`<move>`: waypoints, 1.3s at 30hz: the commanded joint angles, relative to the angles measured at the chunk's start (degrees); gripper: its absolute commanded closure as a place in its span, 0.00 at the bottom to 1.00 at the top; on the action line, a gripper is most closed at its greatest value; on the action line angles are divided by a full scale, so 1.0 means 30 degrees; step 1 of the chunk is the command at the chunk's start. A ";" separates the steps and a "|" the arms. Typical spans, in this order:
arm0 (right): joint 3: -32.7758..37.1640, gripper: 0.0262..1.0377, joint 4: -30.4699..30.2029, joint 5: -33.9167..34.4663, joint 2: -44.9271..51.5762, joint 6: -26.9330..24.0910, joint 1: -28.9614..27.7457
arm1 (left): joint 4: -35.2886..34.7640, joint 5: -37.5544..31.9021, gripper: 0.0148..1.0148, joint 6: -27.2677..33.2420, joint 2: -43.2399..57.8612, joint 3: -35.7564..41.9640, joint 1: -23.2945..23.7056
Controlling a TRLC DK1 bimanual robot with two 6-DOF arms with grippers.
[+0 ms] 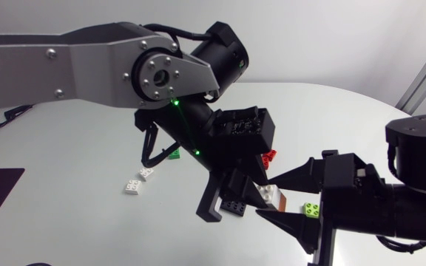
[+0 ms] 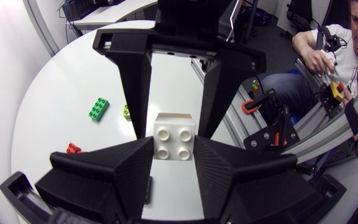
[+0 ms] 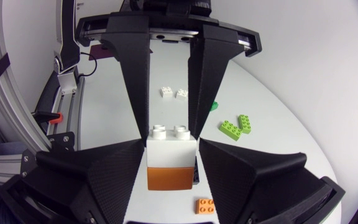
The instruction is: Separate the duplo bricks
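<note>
Head view: left arm (image 1: 87, 55) enters from the left and right arm (image 1: 420, 170) from the right. Their claws meet tip to tip over the bench (image 1: 72, 148), right of its middle. Between them is the stack (image 1: 270, 195), white on brown, held off the surface.

Left wrist view: left claw (image 2: 174, 144) is clamped on the stack. The white brick (image 2: 174, 135) is seen studs-on, with one fingertip against each of two opposite sides.

Right wrist view: right claw (image 3: 171, 146) is also clamped on the stack, its fingers pressed to both flanks above the brown brick (image 3: 169, 178). The studs point away from this claw, toward the left one.

Loose on the bench:
- white pair (image 1: 133, 188), side by side, well apart from the claws on the left arm's side
- green brick (image 1: 174, 154), partly hidden by the left arm
- red brick (image 1: 269, 156), just beyond the left claw
- lime brick (image 1: 313, 210), showing beside a right claw finger
- orange brick (image 3: 205, 206), lying below the right claw
</note>
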 commanded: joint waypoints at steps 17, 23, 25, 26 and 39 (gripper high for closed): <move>-0.0183 0.12 -0.1796 -0.0236 -0.1382 -0.0127 -0.0368 | 0.0057 0.0159 0.67 -0.0421 -0.1218 -0.0443 0.0313; -0.0065 0.19 -0.1708 -0.0734 -0.1265 -0.0274 -0.0983 | 0.0057 0.0159 0.67 -0.0421 -0.1365 -0.0531 0.0196; -0.0007 0.23 -0.1708 -0.0792 -0.1235 -0.0274 -0.0983 | 0.0057 0.0159 0.67 -0.0421 -0.1365 -0.0531 0.0225; 0.0022 0.25 -0.1679 -0.0792 -0.1206 -0.0274 -0.0983 | 0.0057 0.0159 0.67 -0.0421 -0.1423 -0.0531 0.0196; 0.0403 0.42 -0.1591 -0.0821 -0.1089 -0.0274 -0.1013 | 0.0057 0.0159 0.67 -0.0421 -0.1482 -0.0824 0.0079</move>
